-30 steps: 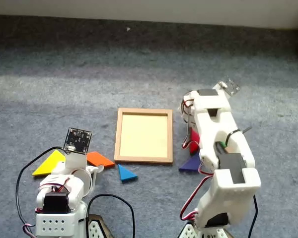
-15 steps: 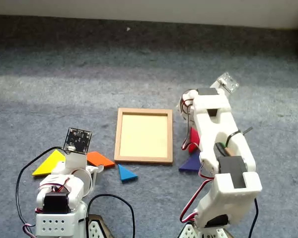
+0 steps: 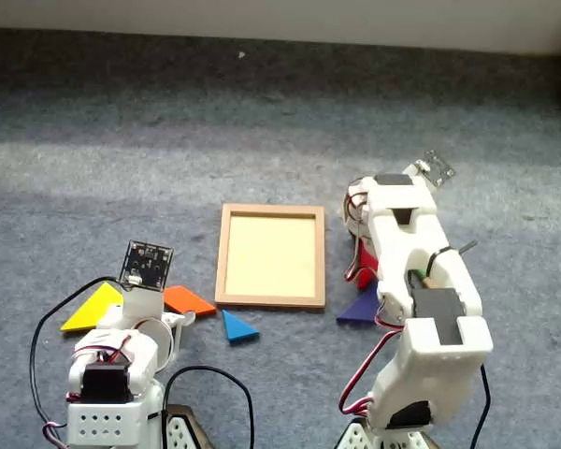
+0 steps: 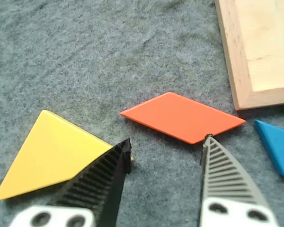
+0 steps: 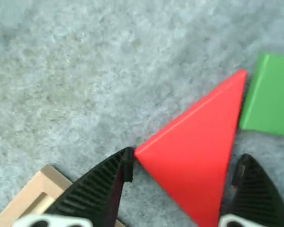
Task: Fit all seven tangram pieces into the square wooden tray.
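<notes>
— On the left side of the worktop [image 3: 262,122], what sits under your gripper?

— My left gripper [image 4: 166,144] hangs low over the grey carpet, its jaws spread and nothing between them. Just past the tips the orange parallelogram [image 4: 182,117] lies flat. The yellow triangle [image 4: 49,153] lies beside it on the outer side, one corner reaching my black finger's tip.

— And the tray?

— The square wooden tray [image 3: 222,254] lies flat between my two arms, its pale floor bare. Its near left corner is close to the orange parallelogram, and the blue triangle [image 3: 237,326] lies just off its near edge.

— The right side?

— My right gripper [image 5: 184,161] is spread too, one finger on either side of the red triangle [image 5: 199,142]. Whether the tips touch it I cannot tell. A green piece [image 5: 270,97] lies just beside the red triangle's far point, with a thin strip of carpet between them. A corner of the tray sits near my black finger.

— Anything in the way?

— From above, my right arm [image 3: 421,281] covers most of the red triangle. A dark purple triangle [image 3: 360,307] lies against the arm's side, near the tray's near right corner.
</notes>
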